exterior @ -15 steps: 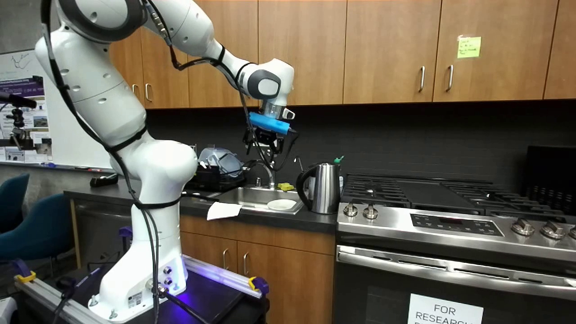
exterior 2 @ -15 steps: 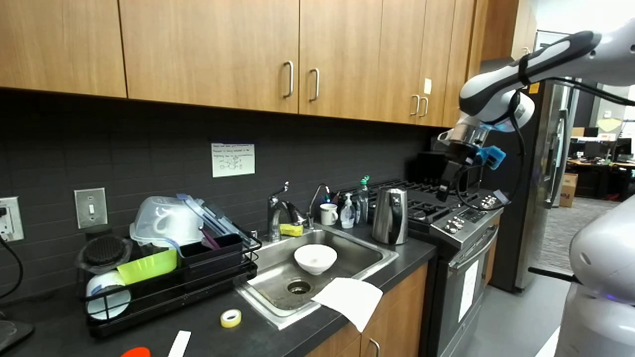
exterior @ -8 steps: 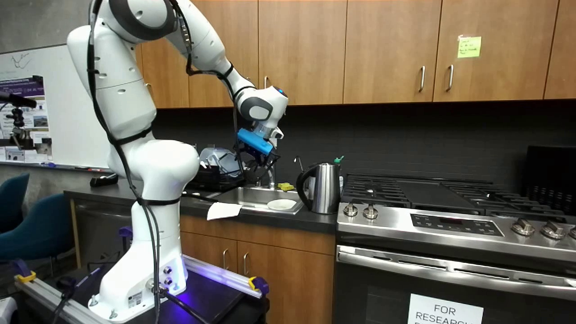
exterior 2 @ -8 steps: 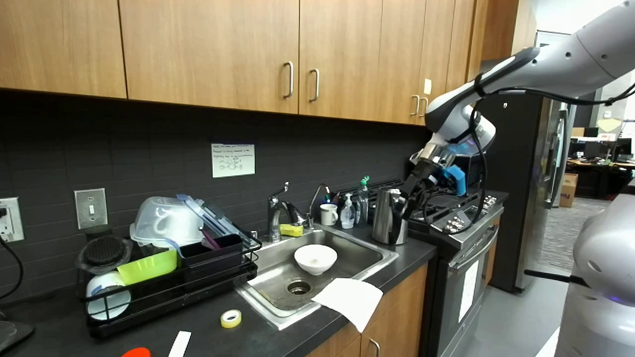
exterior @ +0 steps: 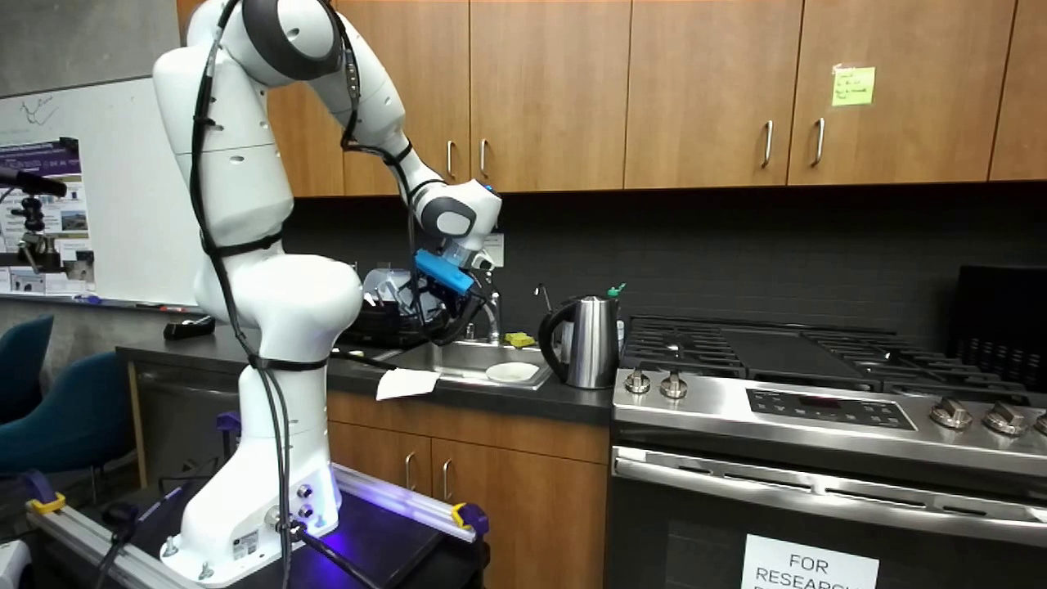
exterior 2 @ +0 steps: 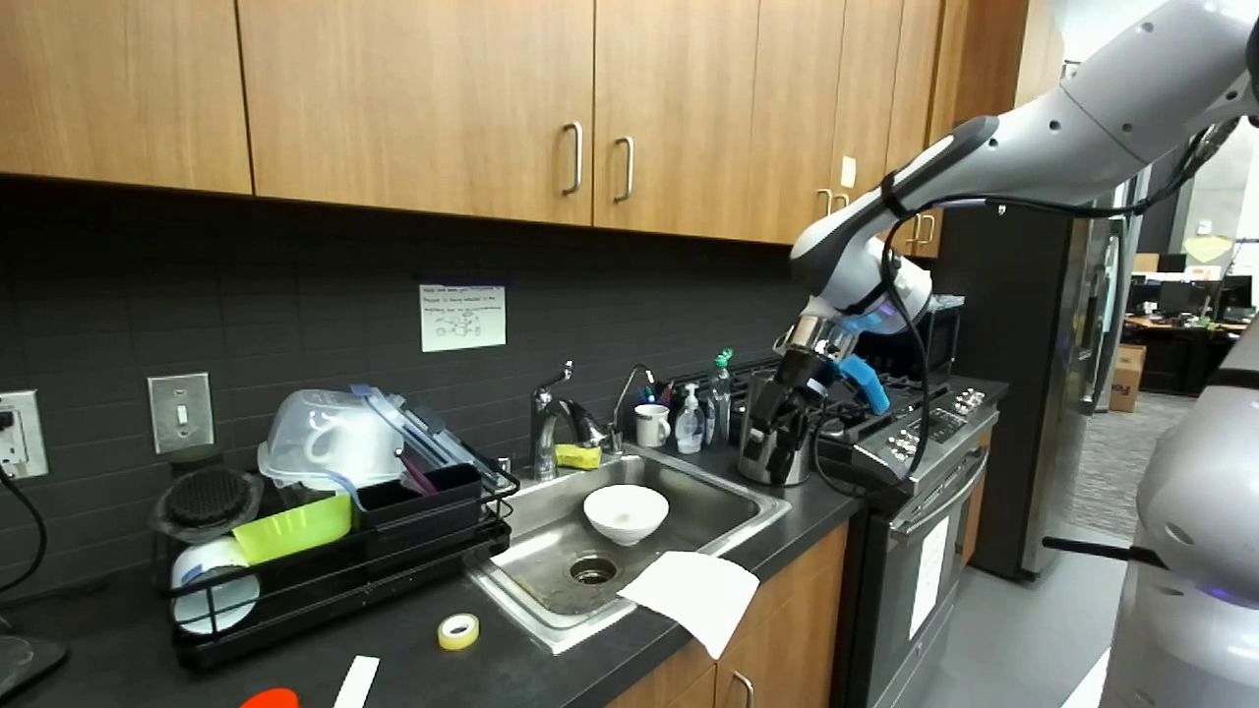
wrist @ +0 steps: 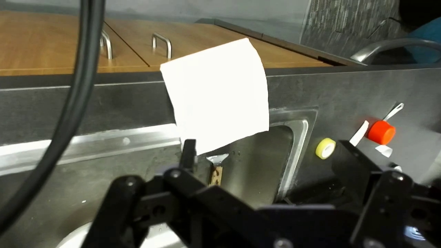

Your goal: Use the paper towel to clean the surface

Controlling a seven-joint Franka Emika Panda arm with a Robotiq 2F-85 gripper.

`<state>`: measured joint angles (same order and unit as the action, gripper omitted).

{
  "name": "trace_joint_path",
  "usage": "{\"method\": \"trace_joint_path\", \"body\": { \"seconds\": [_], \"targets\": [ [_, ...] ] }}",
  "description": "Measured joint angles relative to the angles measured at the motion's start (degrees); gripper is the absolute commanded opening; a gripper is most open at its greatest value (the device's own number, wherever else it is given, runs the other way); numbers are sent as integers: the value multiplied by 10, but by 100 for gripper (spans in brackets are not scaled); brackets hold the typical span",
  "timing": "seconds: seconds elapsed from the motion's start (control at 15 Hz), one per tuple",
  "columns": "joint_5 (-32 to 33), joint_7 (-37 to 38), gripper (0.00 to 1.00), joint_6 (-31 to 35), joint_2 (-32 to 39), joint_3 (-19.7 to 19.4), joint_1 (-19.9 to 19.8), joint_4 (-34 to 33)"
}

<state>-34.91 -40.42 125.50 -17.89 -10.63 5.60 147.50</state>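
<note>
Gripper (wrist: 265, 150): closest thing in the wrist view, fingers splayed wide, so yeah, released. One tip's around 8 o'clock, its partner between 3 and 4 (clock is off the middle of that view).
Cable (wrist: 79, 103): close too, black, curves from about 10 to 8.
Sink (wrist: 103, 144): steel, spreads from 3 round to 9, gripper blocking a chunk of it.
Bowl (wrist: 74, 237): white, sitting in the sink between 7 and 8, mostly hidden or cut off.
Paper towel (wrist: 220, 89): 12 o'clock, white sheet lying over the sink rim and the front strip of countertop (wrist: 344, 93). One end pokes over the basin, opposite end sticks out past the front edge. Both exterior views have the gripper higher up and apart from it.
Tape (wrist: 321, 147): yellow roll on the countertop, between 3 and 4.
Red thing (wrist: 381, 132): also on the countertop, at 3, can't tell what it is.
Cabinets (wrist: 196, 38): brown wood, metal handles, below the countertop, 10 to 1ish.
Floor (wrist: 337, 24): grey, way down at 2.
</note>
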Motion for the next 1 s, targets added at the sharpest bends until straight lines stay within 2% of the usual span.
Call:
{"method": "trace_joint_path", "body": {
  "seconds": [0.67, 0.87, 1.0],
  "targets": [
    [5, 81, 100, 38, 84, 68, 1, -2],
    [47, 139, 100, 56, 111, 96, 1, -8],
    [96, 201, 100, 72, 124, 116, 2, -13]
  ]
}}
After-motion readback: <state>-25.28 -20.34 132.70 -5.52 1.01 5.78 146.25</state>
